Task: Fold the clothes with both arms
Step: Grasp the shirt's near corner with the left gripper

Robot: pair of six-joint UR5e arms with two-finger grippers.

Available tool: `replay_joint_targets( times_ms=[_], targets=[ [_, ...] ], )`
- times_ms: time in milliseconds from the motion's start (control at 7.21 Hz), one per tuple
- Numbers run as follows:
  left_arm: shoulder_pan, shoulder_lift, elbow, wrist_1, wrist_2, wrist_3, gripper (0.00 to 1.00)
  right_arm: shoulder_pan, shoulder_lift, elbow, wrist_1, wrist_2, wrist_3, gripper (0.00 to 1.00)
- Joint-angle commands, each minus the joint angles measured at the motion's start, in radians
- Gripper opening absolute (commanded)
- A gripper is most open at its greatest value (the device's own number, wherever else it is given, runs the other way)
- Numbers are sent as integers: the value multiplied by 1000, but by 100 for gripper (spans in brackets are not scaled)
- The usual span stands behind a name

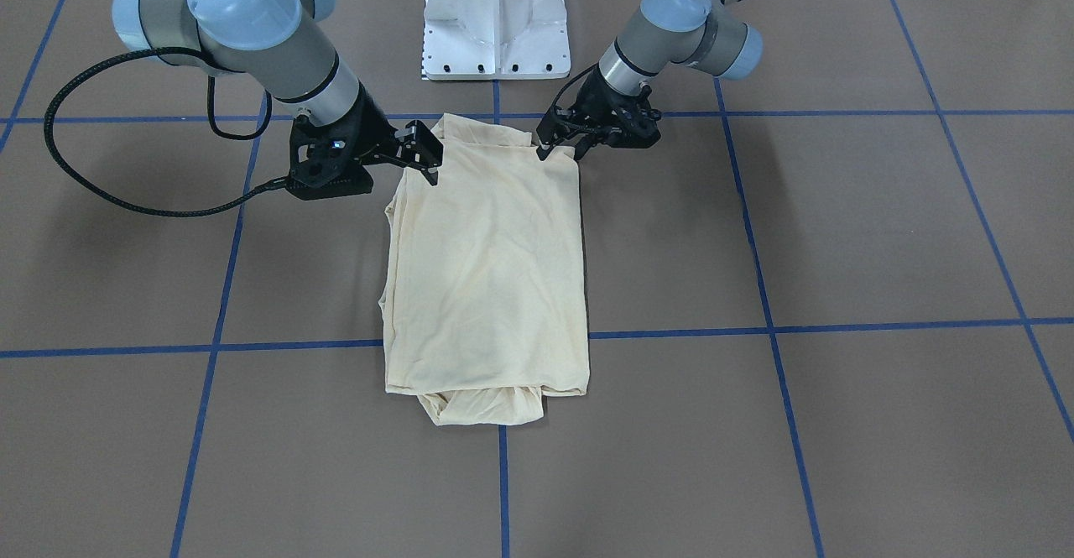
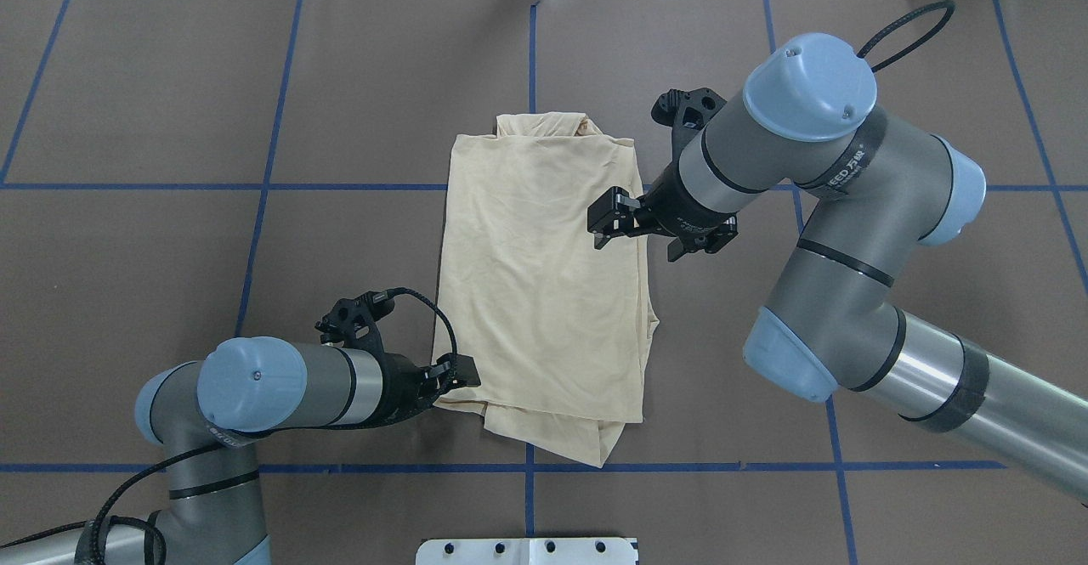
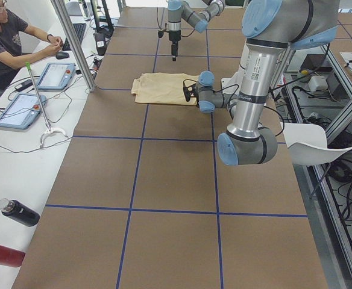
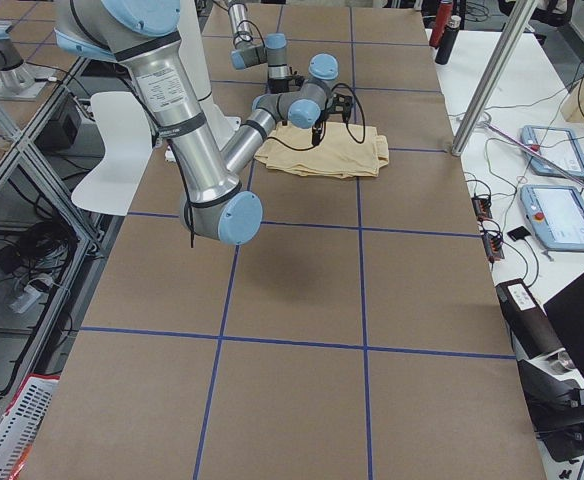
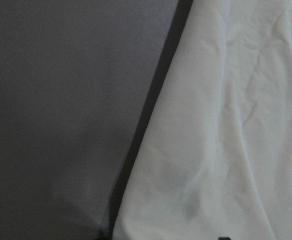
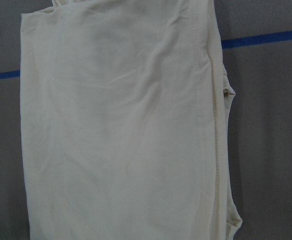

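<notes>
The clothes are one pale cream-yellow shirt point(image 1: 487, 264) point(image 2: 544, 285) folded into a long rectangle, lying flat at the table's middle with its plain side up. My left gripper point(image 1: 560, 153) point(image 2: 456, 378) sits low at the shirt's corner nearest the robot, jaws apart, holding nothing. Its wrist view shows the shirt's edge point(image 5: 226, 125) close up against the brown table. My right gripper point(image 1: 424, 155) point(image 2: 608, 223) hovers open above the shirt's opposite long edge. The right wrist view looks down on the shirt point(image 6: 121, 140) and a stitched hem, with no fingers in sight.
The white pedestal base point(image 1: 497, 29) stands at the robot's side of the table. Blue tape lines point(image 1: 768, 327) grid the brown table. In the exterior left view, a seated person point(image 3: 7, 42), control tablets point(image 3: 55, 75), a metal post point(image 3: 73, 42) and bottles point(image 3: 16, 212) line the left edge.
</notes>
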Motion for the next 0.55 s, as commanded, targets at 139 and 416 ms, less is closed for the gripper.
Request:
replay_joint_targets(
  times_ms=[139, 416],
  targets=[
    [0, -1, -2, 0, -1, -1, 70, 6, 0, 0, 0, 2, 0, 100],
    [0, -3, -2, 1, -1, -1, 49, 7, 0, 0, 0, 2, -2, 100]
  ],
)
